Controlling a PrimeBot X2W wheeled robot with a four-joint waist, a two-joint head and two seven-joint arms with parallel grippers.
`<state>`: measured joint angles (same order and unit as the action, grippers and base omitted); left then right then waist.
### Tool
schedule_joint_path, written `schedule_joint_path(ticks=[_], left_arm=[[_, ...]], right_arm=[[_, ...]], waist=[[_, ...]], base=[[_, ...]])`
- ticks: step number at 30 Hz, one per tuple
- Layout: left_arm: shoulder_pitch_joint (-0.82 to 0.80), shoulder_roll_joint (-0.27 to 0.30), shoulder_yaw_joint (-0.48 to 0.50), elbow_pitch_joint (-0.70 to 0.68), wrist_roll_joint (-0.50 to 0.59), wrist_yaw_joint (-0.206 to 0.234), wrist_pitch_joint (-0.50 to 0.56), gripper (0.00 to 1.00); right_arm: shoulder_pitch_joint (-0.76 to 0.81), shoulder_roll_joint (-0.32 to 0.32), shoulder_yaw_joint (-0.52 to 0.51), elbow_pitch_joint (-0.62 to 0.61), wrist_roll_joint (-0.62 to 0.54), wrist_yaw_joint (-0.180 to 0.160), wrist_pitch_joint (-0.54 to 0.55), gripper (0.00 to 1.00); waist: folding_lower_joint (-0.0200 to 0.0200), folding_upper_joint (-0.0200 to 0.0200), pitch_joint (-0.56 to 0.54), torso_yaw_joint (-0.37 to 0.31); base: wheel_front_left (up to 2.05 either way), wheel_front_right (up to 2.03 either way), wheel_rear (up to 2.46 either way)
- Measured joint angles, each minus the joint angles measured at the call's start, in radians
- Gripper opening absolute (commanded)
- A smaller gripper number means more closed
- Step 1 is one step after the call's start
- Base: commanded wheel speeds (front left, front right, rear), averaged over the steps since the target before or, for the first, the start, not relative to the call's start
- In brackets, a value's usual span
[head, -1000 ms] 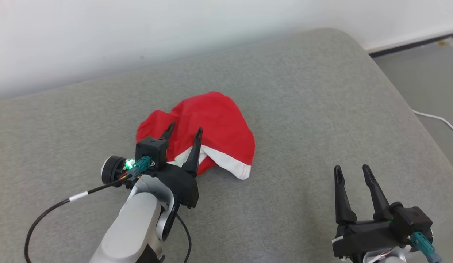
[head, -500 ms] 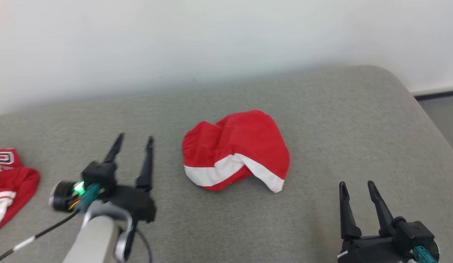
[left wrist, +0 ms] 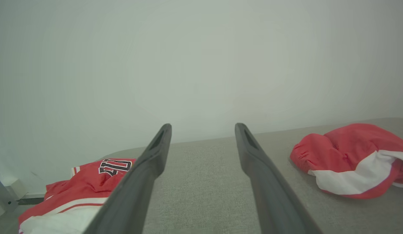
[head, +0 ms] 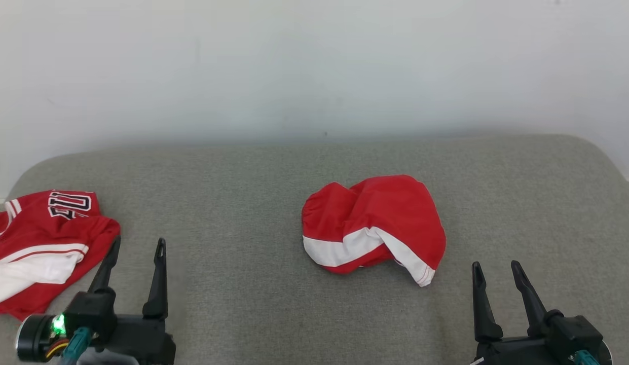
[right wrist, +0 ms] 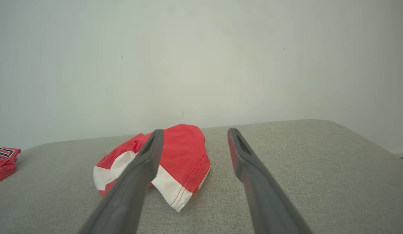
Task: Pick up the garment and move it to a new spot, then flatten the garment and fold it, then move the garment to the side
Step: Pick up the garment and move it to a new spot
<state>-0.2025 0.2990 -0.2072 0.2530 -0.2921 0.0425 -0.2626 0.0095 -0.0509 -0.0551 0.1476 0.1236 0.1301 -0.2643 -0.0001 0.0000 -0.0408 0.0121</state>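
As the grey cushion [head: 233, 192] lies before me, from left to right:

- One red numbered jersey [head: 45, 238], crumpled at the far left edge.
- My left gripper [head: 139, 240], fingers spread wide, holding nothing, just right of the jersey.
- One red-and-white garment [head: 372, 228], bunched, right of centre, touching neither gripper.
- My right gripper [head: 495, 264], fingers spread wide, holding nothing, near the garment's white hem.

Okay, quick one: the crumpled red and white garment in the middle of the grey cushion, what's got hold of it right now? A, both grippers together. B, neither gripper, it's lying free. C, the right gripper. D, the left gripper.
B: the crumpled garment lies free on the grey cushion, while the left gripper and the right gripper both stand open and apart from it.
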Motion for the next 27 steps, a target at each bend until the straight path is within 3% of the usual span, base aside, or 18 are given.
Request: schedule_joint_path(ticks=[8,16,27], left_arm=[[0.090,-0.012,0.053,-0.097,0.000,0.015,0.000,1.00],[0.209,-0.017,0.088,-0.151,0.072,0.034,0.000,1.00],[0.286,-0.081,0.119,-0.181,0.090,0.009,0.000,1.00]], right_arm=[[0.004,0.000,0.007,0.001,0.001,0.000,0.000,1.00],[0.005,0.000,0.004,0.001,0.004,0.000,0.000,1.00],[0.011,0.000,0.000,0.006,0.001,0.000,0.000,1.00]], waist=[[0.0000,0.0000,-0.022,0.018],[0.0001,0.0000,-0.024,0.001],[0.0001,0.0000,-0.030,-0.013]], base=[[0.00,0.00,0.00],[0.00,0.00,0.00],[0.00,0.00,0.00]])
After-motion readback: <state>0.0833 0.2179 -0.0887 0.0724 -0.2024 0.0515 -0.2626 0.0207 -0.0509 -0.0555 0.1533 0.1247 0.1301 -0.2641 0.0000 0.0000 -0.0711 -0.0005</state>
